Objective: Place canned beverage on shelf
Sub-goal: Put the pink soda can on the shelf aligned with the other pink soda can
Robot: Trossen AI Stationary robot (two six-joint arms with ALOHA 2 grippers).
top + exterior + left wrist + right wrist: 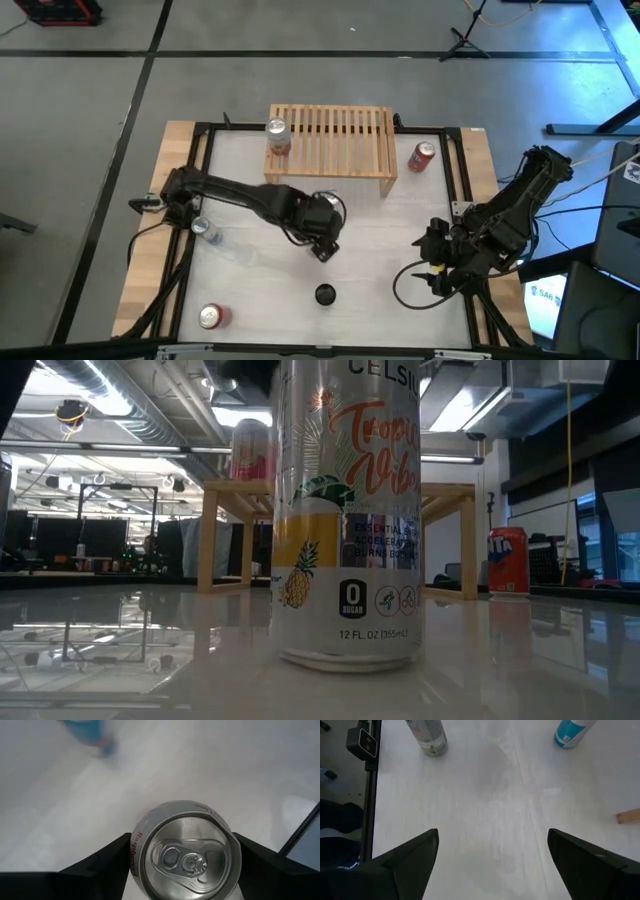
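So the white desk (400,225) with the black frame takes up most of the top-down shot, and the light-wood slatted shelf (340,140) sits at its far edge, around the middle. The left arm reaches in from the left side and its left pincer (323,240) is out over the middle of the desk, well in front of the shelf. It's sitting right around a Raspberry Lime can (187,852), with a dark prong hugging each side of it. Honestly can't tell whether it's actually clamping or just straddling. The tall Celsius can is upright on the desk, not on the shelf, and fills the table-level view with its pineapple print. The right arm is folded up by the right edge, and the right pincer (492,855) is spread wide with nothing between its prongs, just bare desk under it. One pink-and-silver can (277,136) is standing on the shelf's left end. A red can (423,156) stands on the desk just off the shelf's right leg. A bluish can (205,230) sits by the left arm's base, and another red-topped can (213,317) is down in the near left corner. A small black round thing (325,294) sits just in front of the left pincer.
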